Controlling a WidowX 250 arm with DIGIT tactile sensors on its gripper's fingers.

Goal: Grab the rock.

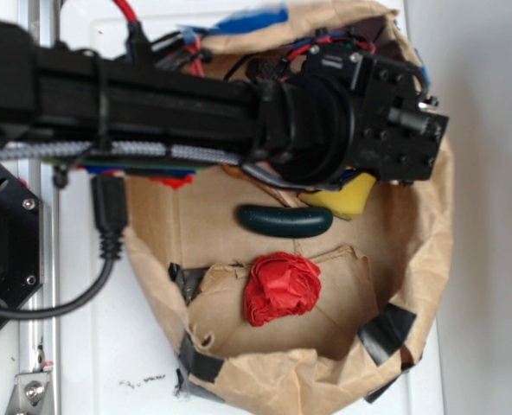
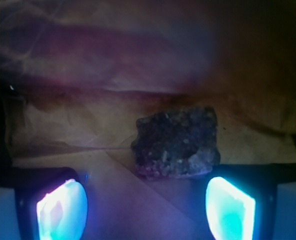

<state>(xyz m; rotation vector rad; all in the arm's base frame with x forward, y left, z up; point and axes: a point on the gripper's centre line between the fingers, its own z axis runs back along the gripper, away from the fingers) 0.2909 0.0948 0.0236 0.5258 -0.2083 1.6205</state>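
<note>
Jaws held wide apart over the rock, nothing gripped.

Seen from the wrist view, the rock (image 2: 177, 144) lies on brown paper just beyond the jaws, nearer the right one than the left, and is touched by neither; the two glowing fingertips (image 2: 62, 210) are seen at the bottom edge with a broad gap between them. In the exterior view the rock is hidden under the arm (image 1: 152, 104) and the gripper (image 1: 386, 177) is largely masked by the wrist housing. A brown paper bag (image 1: 429, 259) with its rim rolled down is set on the white counter (image 1: 481, 130); within it are seen a dark green oblong piece (image 1: 284, 220), a yellow sponge (image 1: 347, 197) partly covered by the wrist, and a red crumpled lump (image 1: 280, 287) nearer the camera.
</note>
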